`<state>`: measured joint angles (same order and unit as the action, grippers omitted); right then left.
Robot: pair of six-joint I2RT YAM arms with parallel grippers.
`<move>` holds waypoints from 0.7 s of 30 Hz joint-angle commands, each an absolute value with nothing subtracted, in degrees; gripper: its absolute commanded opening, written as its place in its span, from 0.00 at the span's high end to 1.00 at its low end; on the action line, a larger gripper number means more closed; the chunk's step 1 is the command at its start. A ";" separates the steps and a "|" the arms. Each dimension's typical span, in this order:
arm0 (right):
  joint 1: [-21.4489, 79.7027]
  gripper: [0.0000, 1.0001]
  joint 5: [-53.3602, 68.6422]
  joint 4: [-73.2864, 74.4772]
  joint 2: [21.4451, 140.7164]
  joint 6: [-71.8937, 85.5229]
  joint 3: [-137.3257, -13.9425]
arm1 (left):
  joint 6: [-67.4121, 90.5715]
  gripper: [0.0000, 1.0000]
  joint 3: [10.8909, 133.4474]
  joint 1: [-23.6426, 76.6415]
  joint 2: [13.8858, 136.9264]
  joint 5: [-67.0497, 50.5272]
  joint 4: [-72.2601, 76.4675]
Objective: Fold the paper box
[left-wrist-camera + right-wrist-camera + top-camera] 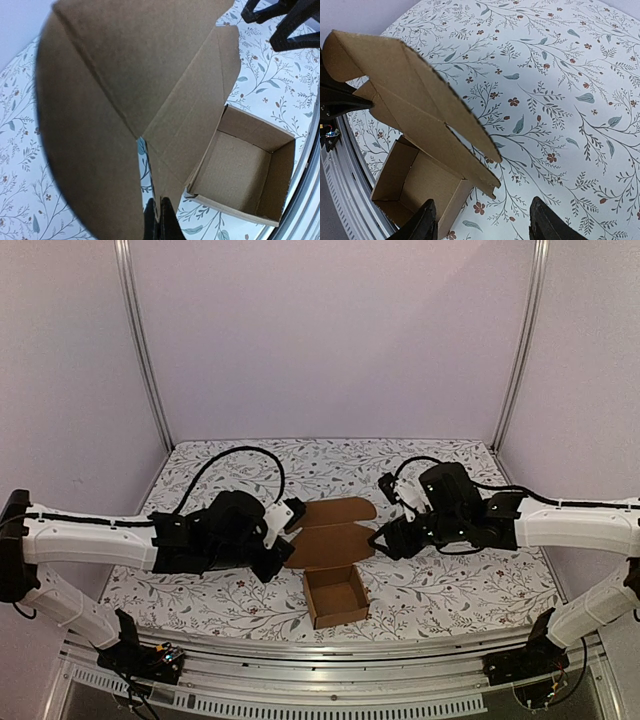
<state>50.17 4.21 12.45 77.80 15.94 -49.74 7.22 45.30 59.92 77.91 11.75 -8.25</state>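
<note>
The paper box (pixel 335 597) is brown cardboard. Its open square tray sits near the table's front edge, and its lid (pixel 330 535) with rounded flaps slants up behind it. My left gripper (pixel 283 545) is at the lid's left side. In the left wrist view its fingers (pixel 159 207) are shut on the thin edge of a lid flap (pixel 170 170), beside the tray (pixel 245 170). My right gripper (pixel 385 538) hovers at the lid's right side, apart from it. Its jaws (pixel 483 207) stand open and hold nothing, beside the lid's right tip.
The table (pixel 450 590) has a floral-patterned cover. An aluminium rail (pixel 330 650) runs along its near edge, close in front of the tray. Plain walls with metal posts (pixel 140 340) close in the back and sides. Black cables (pixel 240 455) loop behind both wrists.
</note>
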 commanded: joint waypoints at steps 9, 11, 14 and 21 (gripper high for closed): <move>46.53 0.49 15.29 0.68 84.76 11.91 -48.95 | 5.70 1.00 43.51 60.91 77.41 11.98 -4.97; 46.46 0.54 15.58 0.53 85.69 11.95 -48.83 | 5.91 1.00 43.51 60.91 77.56 11.83 -4.86; 46.49 0.68 16.48 -1.38 86.33 11.87 -48.61 | 6.38 1.00 43.51 61.00 77.54 11.84 -4.83; 46.45 1.00 17.88 -1.62 85.01 11.33 -47.02 | 8.28 0.88 43.34 61.03 77.32 12.78 -5.66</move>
